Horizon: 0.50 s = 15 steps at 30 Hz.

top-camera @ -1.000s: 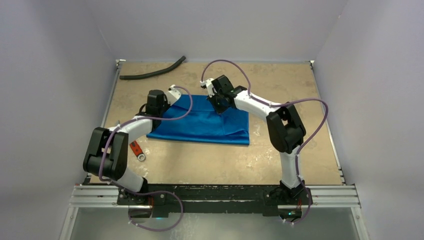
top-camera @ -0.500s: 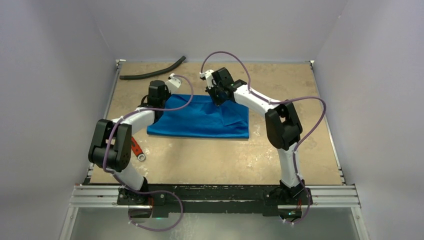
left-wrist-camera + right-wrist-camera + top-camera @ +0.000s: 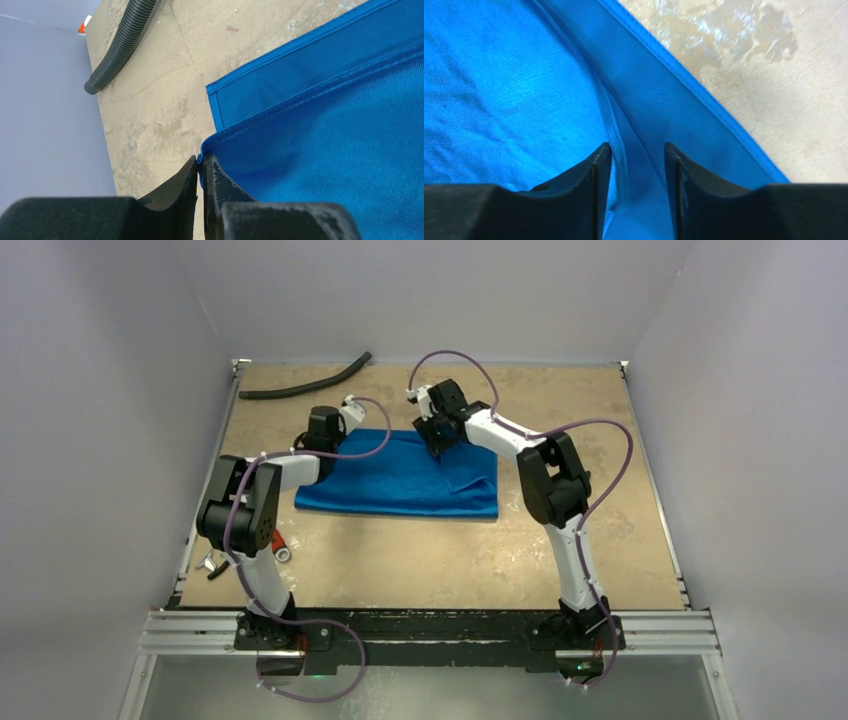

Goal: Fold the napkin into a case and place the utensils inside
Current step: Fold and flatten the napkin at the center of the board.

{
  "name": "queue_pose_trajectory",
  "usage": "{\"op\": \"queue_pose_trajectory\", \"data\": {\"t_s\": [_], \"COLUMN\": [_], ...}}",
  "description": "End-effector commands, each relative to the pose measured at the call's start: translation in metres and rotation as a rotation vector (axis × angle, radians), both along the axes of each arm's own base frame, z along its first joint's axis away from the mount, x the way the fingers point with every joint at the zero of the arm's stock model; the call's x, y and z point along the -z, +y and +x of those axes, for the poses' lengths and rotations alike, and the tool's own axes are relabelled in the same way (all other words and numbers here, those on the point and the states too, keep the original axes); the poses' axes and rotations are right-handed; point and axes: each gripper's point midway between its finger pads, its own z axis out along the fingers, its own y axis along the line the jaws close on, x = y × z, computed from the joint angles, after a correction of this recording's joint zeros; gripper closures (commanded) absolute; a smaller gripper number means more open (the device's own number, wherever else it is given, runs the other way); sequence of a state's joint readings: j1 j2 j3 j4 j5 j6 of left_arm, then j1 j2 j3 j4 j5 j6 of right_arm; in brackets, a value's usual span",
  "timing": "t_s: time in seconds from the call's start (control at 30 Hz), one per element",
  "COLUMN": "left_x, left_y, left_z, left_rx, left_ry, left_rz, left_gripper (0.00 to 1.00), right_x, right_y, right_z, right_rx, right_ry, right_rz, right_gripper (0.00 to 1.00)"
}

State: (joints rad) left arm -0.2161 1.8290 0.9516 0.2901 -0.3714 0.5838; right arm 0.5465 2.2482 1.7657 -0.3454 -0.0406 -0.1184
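Blue satin napkin lies folded flat on the far half of the table, a little toward its left edge. I see my left gripper pinched on the top layer's hem at the cloth's far left corner. My right gripper stands parted, straddling a raised fold near the napkin's far right.

The napkin is on the table, a bit behind the middle. Behind it and off to the left, well apart, lies the hose. In front-left of it there's the wrench, with the pliers further left. At the napkin's far-left corner sits the left gripper, and the right gripper is on its far edge, right of middle.
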Motion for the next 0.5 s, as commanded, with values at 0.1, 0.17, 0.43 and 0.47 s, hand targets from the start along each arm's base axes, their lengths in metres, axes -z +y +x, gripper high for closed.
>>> {"op": "queue_pose_trajectory", "data": {"t_s": [0.1, 0.17, 0.43, 0.47], "left_x": [-0.053, -0.067, -0.089, -0.088], "left_y": [0.011, 0.014, 0.007, 0.005], "left_z": [0.02, 0.018, 0.004, 0.002], "left_rx": [-0.081, -0.089, -0.063, -0.048], "left_ry": [-0.176, -0.209, -0.215, -0.198], "left_rz": [-0.016, -0.014, -0.075, -0.082], "left_gripper": [0.85, 0.76, 0.44, 0.44], "right_x": [-0.081, -0.1, -0.129, -0.129], "right_y": [-0.002, -0.011, -0.045, -0.047], "right_z": [0.045, 0.05, 0.027, 0.015], "right_rx": [0.13, 0.18, 0.285, 0.294], "right_ry": [-0.252, -0.315, -0.379, -0.368], "right_rz": [0.063, 0.055, 0.033, 0.037], "right_gripper": [0.46, 0.42, 0.41, 0.41]}}
